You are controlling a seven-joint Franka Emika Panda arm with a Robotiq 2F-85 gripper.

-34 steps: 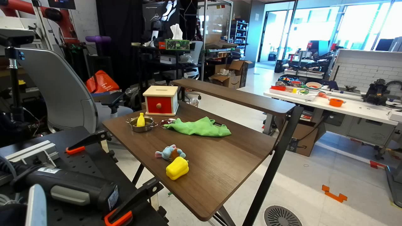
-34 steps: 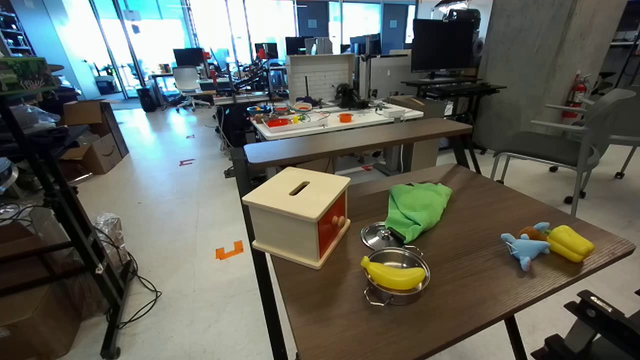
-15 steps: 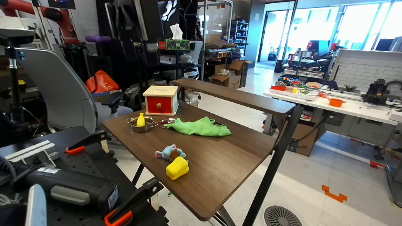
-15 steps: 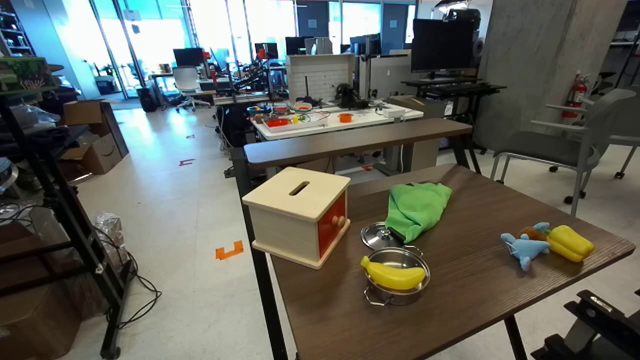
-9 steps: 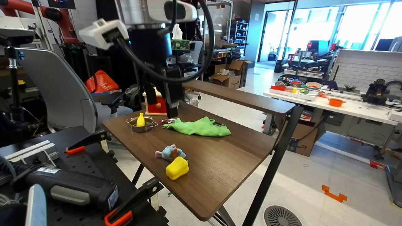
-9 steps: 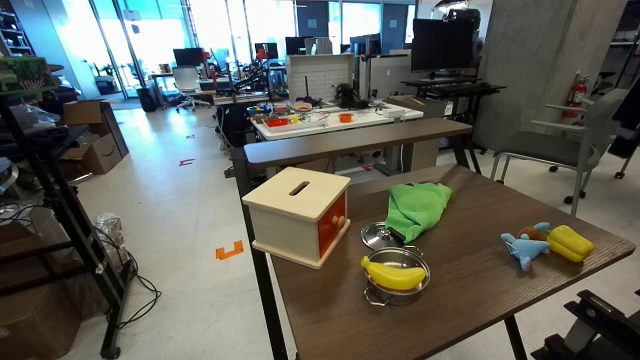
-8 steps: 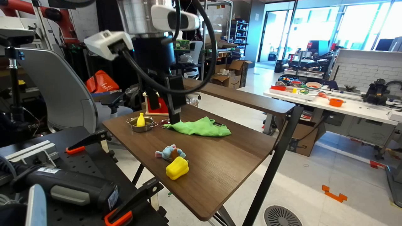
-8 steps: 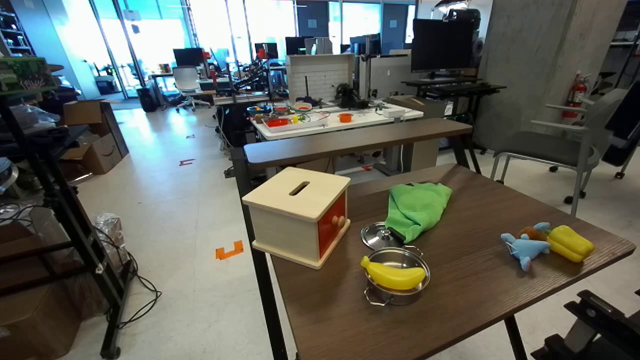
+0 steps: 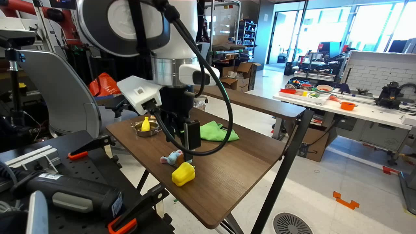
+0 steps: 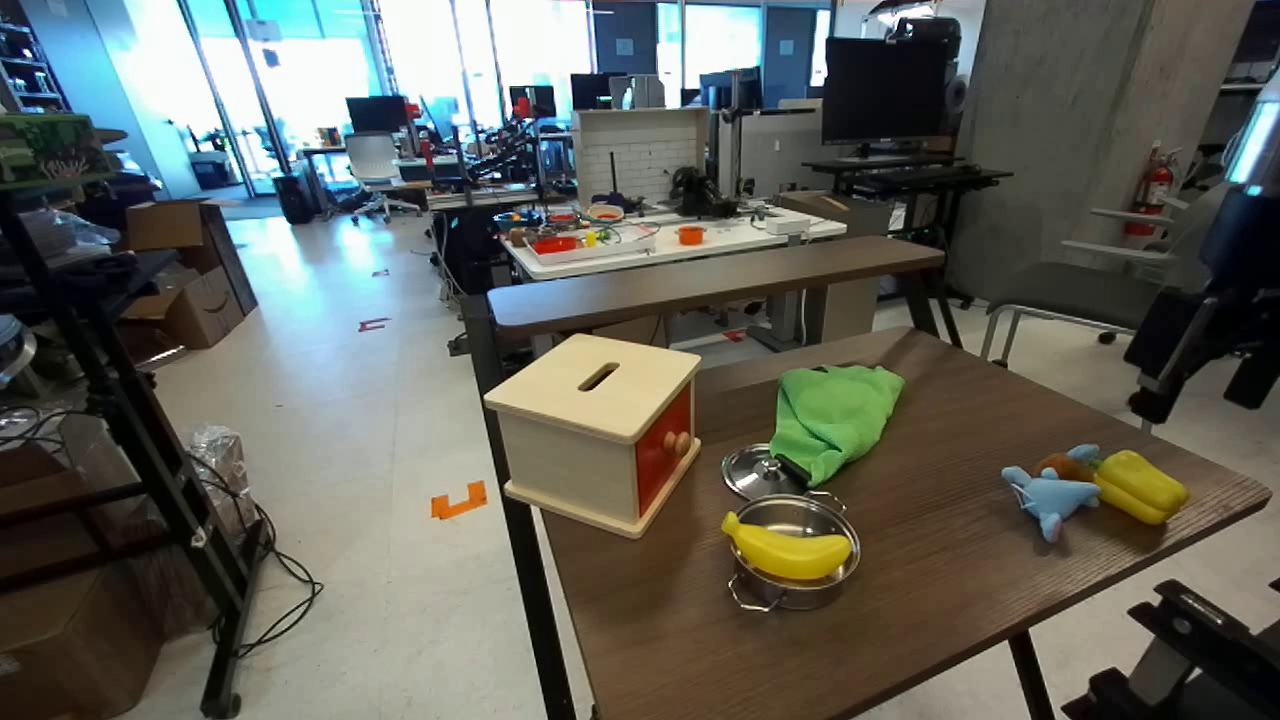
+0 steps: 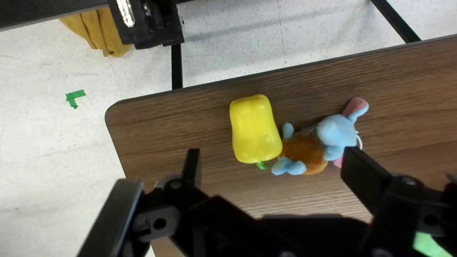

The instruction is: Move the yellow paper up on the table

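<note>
At the left end of the brown table (image 10: pixel 940 570), in an exterior view, a wooden box (image 10: pixel 580 430) stands upright, with a slot (image 10: pixel 599 377) in its top and a red front panel (image 10: pixel 655 480) carrying a round knob (image 10: pixel 679 443). To its right, a metal pot lid (image 10: pixel 745 478) lies flat. A two-handled metal pot (image 10: pixel 805 597) sits upright just beside the lid, and a toy banana (image 10: pixel 790 553) rests in the pot with one end over the rim. Next comes a crumpled green cloth (image 10: pixel 838 415), its near corner at the lid's edge.

Well apart from this group, toward the right end, lies a blue-and-brown plush toy (image 10: pixel 1050 497). The yellow toy bell pepper (image 10: pixel 1142 487) is positioned directly right of it — on its side, near the table's end, apparently touching the plush toy. At the far right, the gripper (image 10: pixel 1203 400) hangs higher than the pepper, pointing down. The jaws are spread wide — in the wrist view, the pepper shows between the fingers (image 11: pixel 364 178), its green stem (image 11: pixel 261 165) facing the gripper, with the plush toy at its right. In an exterior view, one fingertip (image 9: pixel 187 157) partly hides the plush toy; contact cannot be determined.
</note>
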